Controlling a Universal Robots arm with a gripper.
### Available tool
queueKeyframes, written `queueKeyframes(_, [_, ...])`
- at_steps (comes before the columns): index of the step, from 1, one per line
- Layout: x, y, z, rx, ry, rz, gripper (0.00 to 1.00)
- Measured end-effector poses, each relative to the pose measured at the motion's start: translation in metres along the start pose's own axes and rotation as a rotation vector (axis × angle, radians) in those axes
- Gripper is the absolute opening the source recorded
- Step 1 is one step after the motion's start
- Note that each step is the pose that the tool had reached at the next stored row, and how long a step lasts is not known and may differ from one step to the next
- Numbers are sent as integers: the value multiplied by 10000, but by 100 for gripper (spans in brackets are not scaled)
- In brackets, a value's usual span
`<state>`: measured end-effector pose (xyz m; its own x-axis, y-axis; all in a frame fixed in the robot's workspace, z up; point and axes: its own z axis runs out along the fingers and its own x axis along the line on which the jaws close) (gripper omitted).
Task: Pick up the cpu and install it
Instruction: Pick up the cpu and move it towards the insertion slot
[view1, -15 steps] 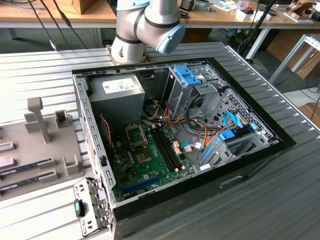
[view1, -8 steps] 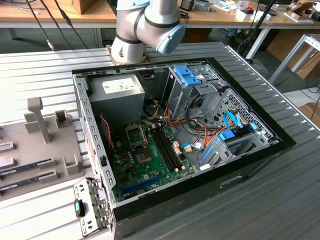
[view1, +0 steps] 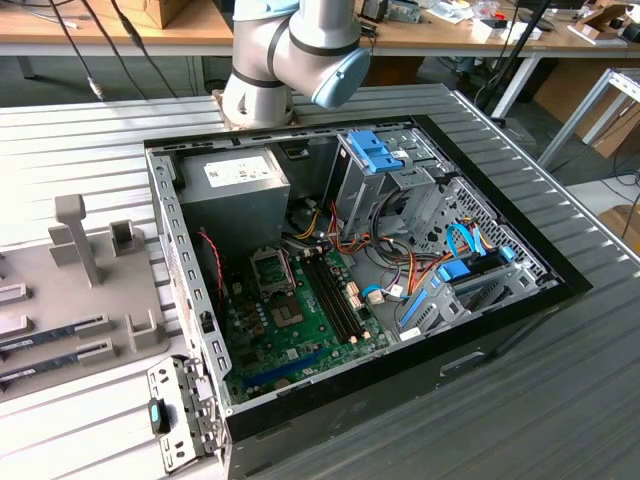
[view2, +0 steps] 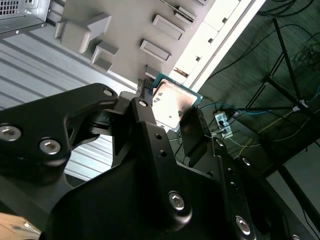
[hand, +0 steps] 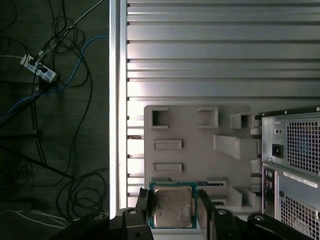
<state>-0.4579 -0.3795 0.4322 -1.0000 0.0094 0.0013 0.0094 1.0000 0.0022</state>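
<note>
At the exterior view's left, a grey holder tray (view1: 90, 300) lies on the slatted table (view1: 560, 380), with memory sticks (view1: 60, 330) lying in its slots. Next to it stands the open computer case (view1: 400, 380). Inside are a power supply (view1: 235, 195), the green motherboard (view1: 300, 330) with its silver socket frame (view1: 272, 268) and long memory slots (view1: 335, 295), and, toward the exterior view's right, blue-tabbed drive cages (view1: 380, 150). The arm (view1: 300, 50) rises behind the case. In both wrist views the gripper (hand: 173, 211) (view2: 167, 115) is clamped on the cpu (hand: 172, 206) (view2: 172, 102), one black finger (hand: 145, 210) pressing each of two opposite green edges, the silver-grey top facing the cameras. In the first wrist view the cpu is held in the air, well above the tray (hand: 200, 150). It does not touch the tray. Cables (hand: 50, 75) trail over the floor beyond the table's rim.
</note>
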Motion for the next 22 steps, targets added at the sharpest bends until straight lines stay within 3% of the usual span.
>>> queueKeyframes(10, [0,0,-137,-2,0,0,47])
queueKeyframes(22, [-17,-8,-139,-3,0,0,47])
